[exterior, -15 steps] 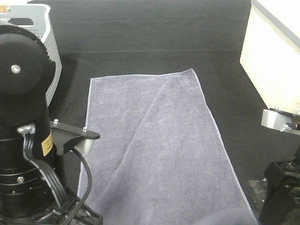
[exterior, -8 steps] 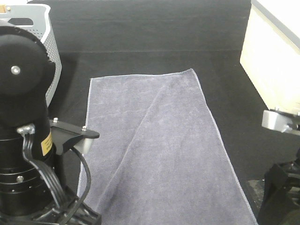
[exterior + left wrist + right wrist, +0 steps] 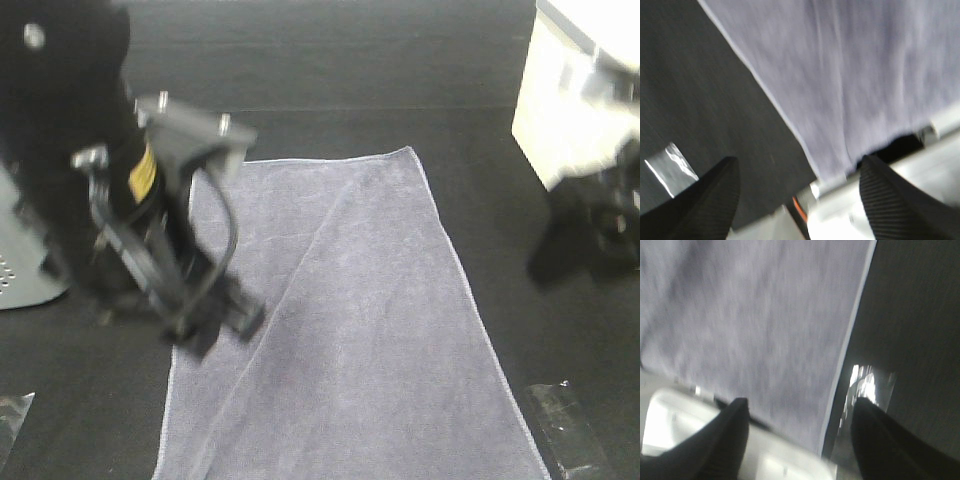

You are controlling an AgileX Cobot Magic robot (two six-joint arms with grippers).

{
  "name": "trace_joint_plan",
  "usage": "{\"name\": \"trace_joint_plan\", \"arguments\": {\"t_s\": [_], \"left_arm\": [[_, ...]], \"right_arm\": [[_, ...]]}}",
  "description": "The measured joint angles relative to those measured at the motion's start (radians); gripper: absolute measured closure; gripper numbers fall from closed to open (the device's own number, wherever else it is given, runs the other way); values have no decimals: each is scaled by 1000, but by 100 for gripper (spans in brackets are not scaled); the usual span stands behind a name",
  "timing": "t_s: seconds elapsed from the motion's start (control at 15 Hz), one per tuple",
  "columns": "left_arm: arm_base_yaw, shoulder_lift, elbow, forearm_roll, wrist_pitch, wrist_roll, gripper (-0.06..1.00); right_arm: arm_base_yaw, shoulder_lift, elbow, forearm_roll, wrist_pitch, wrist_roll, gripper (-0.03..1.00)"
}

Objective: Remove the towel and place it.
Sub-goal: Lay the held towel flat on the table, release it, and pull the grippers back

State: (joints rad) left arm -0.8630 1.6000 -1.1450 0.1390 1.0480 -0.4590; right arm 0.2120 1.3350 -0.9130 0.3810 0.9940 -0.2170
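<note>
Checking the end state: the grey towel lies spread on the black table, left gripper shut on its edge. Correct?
No: the left wrist view shows the left gripper open, gripping nothing. The towel does lie spread on the black table.

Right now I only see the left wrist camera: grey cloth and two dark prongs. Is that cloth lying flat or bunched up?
Observer: Flat. The high view shows the towel spread on the black tabletop, with one long diagonal crease.
Operator: Is anything else near it?
Observer: Yes, a grey perforated basket sits at the left edge of the high view, left of the towel.
Operator: What is the other arm doing?
Observer: Its wrist view shows the right gripper open, with the towel's hem beyond its fingers and nothing gripped.
</note>
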Motion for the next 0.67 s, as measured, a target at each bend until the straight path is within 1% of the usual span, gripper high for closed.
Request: {"name": "trace_joint_plan", "arguments": {"t_s": [0.07,0.13,0.33,0.47,0.6,0.67], "left_arm": [[20,0,-25,21,-28,-9,30],[58,0,-44,29,-59,-13,30],[203,1,-95,31,-148,-13,30],[305,24,-152,30,-215,3,30],[392,92,-242,18,-233,45,30],[425,147,-303,-4,-235,74,30]], "right_arm": [[0,1,-42,0,-18,4,43],[0,10,-79,0,-25,12,44],[0,91,-204,0,-32,19,45],[0,182,-306,-1,-32,20,45],[0,281,-417,-16,-32,20,46],[0,330,-482,-26,-32,20,46]]}}
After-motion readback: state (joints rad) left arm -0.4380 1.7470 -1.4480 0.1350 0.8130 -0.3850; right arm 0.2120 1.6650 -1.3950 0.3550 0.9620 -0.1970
